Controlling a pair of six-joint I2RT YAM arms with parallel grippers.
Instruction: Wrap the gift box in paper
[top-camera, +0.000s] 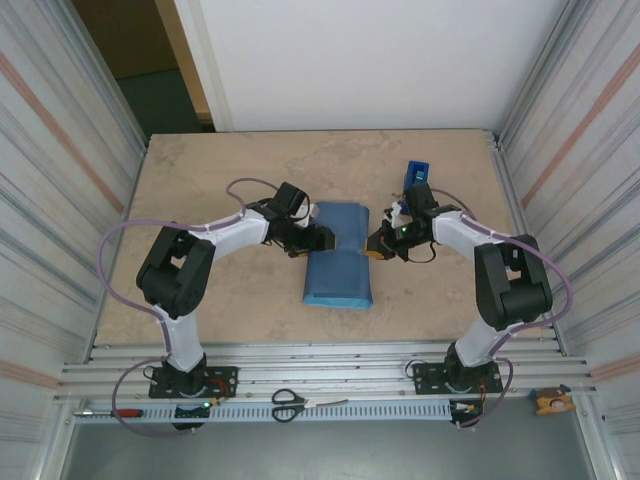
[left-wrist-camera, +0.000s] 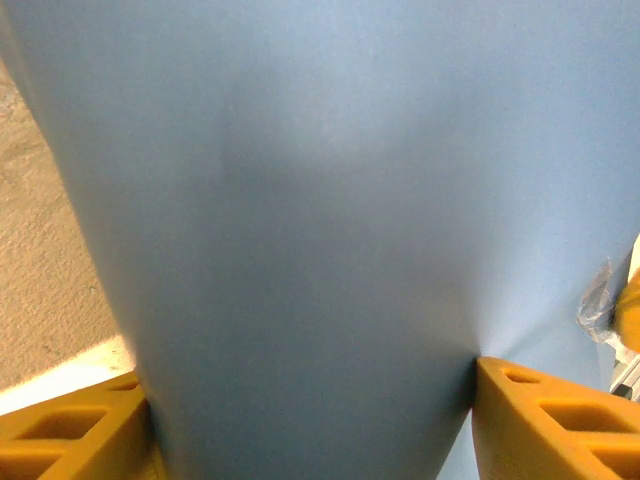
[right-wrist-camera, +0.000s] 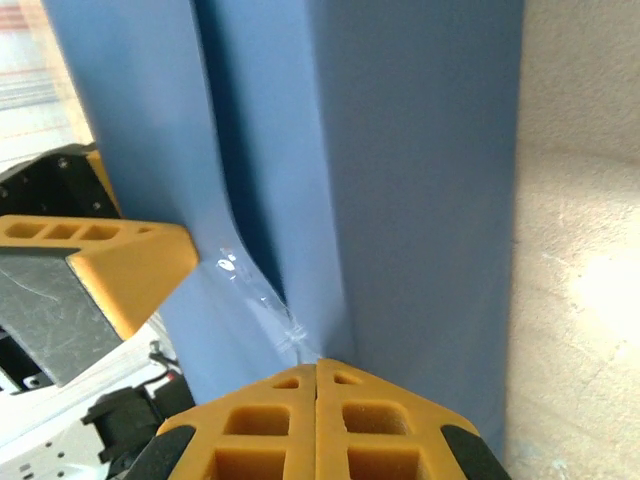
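The blue paper (top-camera: 337, 255) lies folded into a long parcel at the table's middle, and the gift box is hidden inside it. My left gripper (top-camera: 318, 240) is at the parcel's left edge. In the left wrist view the paper (left-wrist-camera: 320, 220) fills the gap between its fingers (left-wrist-camera: 545, 415), and the right one dents the sheet. My right gripper (top-camera: 372, 248) is at the parcel's right edge. Its jaws (right-wrist-camera: 318, 362) are shut, tip against a folded flap of the paper (right-wrist-camera: 420, 180) where a clear strip of tape (right-wrist-camera: 262, 300) lies. A finger of the left gripper (right-wrist-camera: 100, 258) shows beyond.
A small blue tape dispenser (top-camera: 418, 172) stands behind the right arm. Scissors (top-camera: 290, 403) lie on the metal rail at the near edge. Corrugated walls close in on both sides, with bare tabletop (top-camera: 230, 300) around the parcel.
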